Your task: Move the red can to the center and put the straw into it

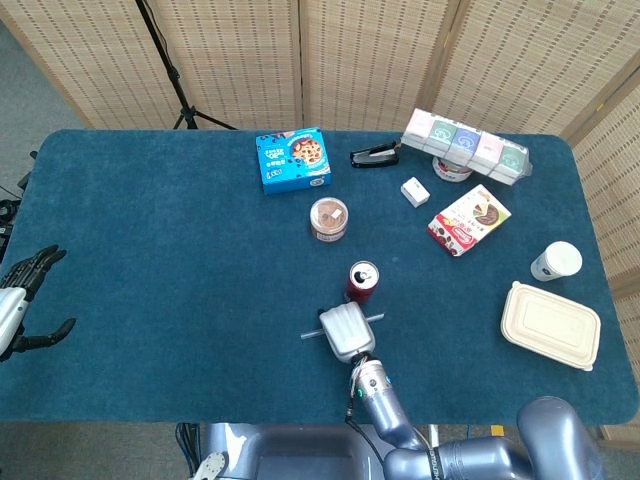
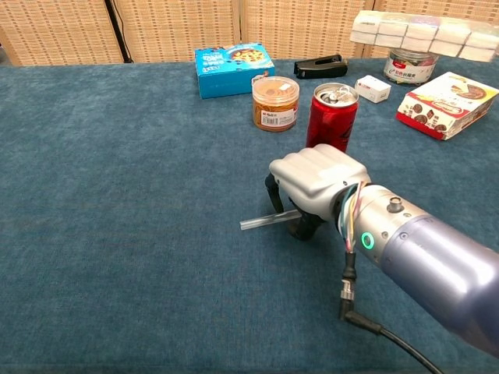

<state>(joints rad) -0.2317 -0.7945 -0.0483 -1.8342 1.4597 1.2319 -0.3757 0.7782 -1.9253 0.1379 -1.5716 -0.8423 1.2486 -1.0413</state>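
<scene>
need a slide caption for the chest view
Right hand curls over a clear straw lying on the blue table, just in front of the open red can.

Blue cookie box (image 1: 293,159) lay flat at upper centre of the blue-covered table (image 1: 150,260). Black stapler (image 1: 374,155) just right of it. Row of pastel cartons (image 1: 466,146) ran along upper right, with a small tin (image 1: 450,170) tucked against its near side. Small white box (image 1: 415,191) below stapler. Brown-lidded jar (image 1: 328,218) stood mid-frame. Red-and-white snack box (image 1: 469,219) lay angled at right. White cup (image 1: 556,260) and beige clamshell container (image 1: 551,325) sat near right edge.
</scene>
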